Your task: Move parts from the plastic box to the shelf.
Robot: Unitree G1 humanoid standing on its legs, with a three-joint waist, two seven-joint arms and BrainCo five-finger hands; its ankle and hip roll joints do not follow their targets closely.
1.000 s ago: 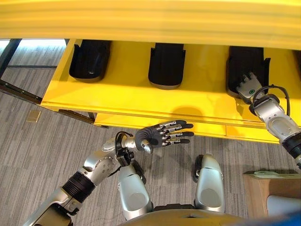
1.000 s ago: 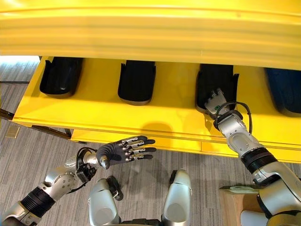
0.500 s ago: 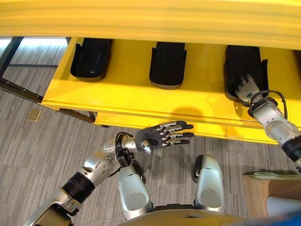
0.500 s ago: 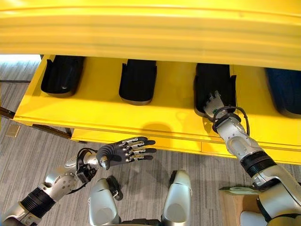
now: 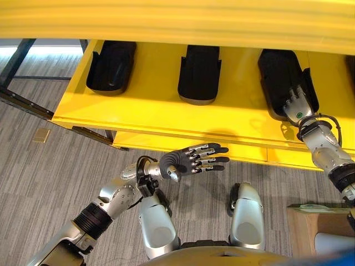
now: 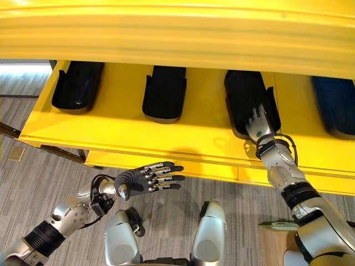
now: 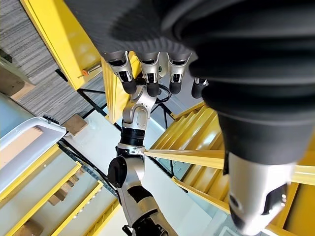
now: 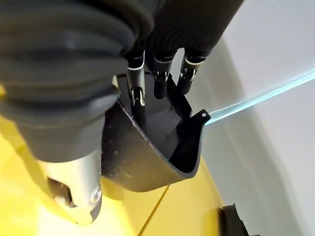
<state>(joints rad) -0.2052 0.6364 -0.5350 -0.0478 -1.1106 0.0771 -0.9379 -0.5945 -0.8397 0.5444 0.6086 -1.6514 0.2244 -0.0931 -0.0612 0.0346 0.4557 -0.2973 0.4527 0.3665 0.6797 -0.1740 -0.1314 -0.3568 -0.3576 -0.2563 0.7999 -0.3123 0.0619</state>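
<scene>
Three black moulded parts lie in a row on the yellow shelf point(image 5: 150, 113): one at the left point(image 5: 111, 66), one in the middle point(image 5: 198, 72), and a third point(image 5: 280, 77) at the right. My right hand point(image 5: 297, 105) rests on the near end of the third part point(image 8: 162, 147), open, with straight fingers point(image 8: 160, 73) reaching inside its hollow and the thumb outside its wall. Below the shelf's front edge my left hand point(image 5: 183, 162) hovers over the floor, open and holding nothing, its fingers point(image 7: 147, 73) spread and straight.
A dark blue part point(image 6: 335, 105) lies further right on the same shelf. A yellow upper shelf board point(image 5: 177, 19) overhangs the row. A wooden surface with a light box point(image 5: 330, 238) sits at the lower right. A small tan block point(image 5: 39, 136) lies on the grey carpet.
My right hand has turned the third black part on the shelf, swinging its far end leftward. The view has shifted slightly. The left hand has stayed in place.
</scene>
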